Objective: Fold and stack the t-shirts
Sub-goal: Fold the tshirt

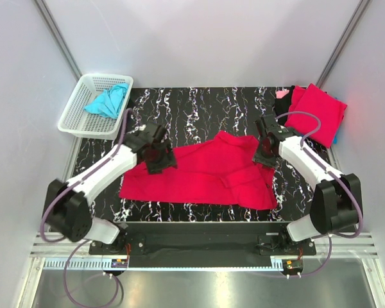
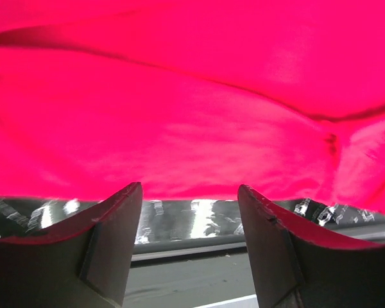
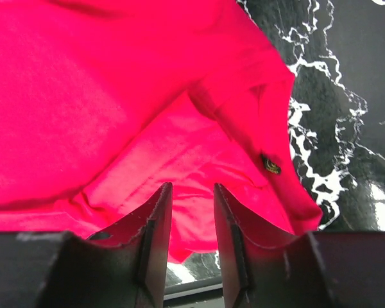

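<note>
A crimson red t-shirt (image 1: 205, 173) lies spread out, partly folded and wrinkled, on the black marble table (image 1: 199, 106). My left gripper (image 1: 159, 157) hovers over the shirt's upper left edge; in the left wrist view (image 2: 189, 192) its jaws stand wide apart and empty, the red cloth (image 2: 192, 96) just past the tips. My right gripper (image 1: 266, 153) is at the shirt's upper right corner; in the right wrist view (image 3: 192, 189) its jaws stand a narrow gap apart over the red cloth (image 3: 115, 96), gripping nothing. A turquoise t-shirt (image 1: 108, 101) lies crumpled in the basket.
The white lattice basket (image 1: 77, 119) stands at the back left, on the table's corner. A folded red shirt (image 1: 317, 109) lies on a stack at the back right, with a pink edge (image 1: 282, 94) showing. White walls close in on three sides.
</note>
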